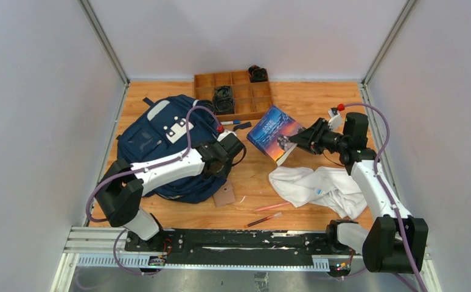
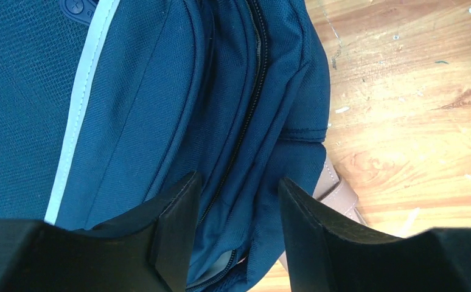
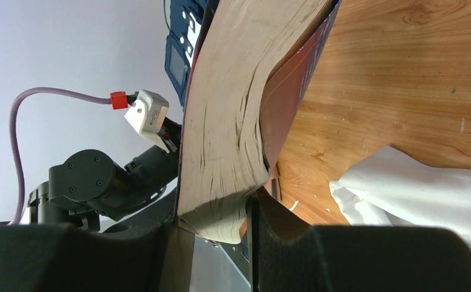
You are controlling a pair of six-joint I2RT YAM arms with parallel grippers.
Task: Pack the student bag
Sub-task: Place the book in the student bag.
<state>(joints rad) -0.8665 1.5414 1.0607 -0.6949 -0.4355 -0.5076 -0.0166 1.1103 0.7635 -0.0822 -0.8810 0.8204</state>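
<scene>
Packing the book (image 1: 274,130) into the student bag (image 1: 154,143)
Right gripper (image 1: 293,142) is pinching its corner; left gripper (image 2: 236,225), spread, is hovering over the zip (image 2: 245,121), which probably needs opening next.

Bright, even overhead light throws only soft shadows; wrist views blur close up, with no glare.

backpack (image 1: 143,137) fills L, book (image 1: 272,128), cloth (image 1: 318,185) crowd R

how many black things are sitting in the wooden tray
3: one black bundle in a left-of-centre compartment of the wooden tray, another bundle in its far right corner, and a black coil in its near left compartment. The coil looks partly hidden by the backpack.
</scene>
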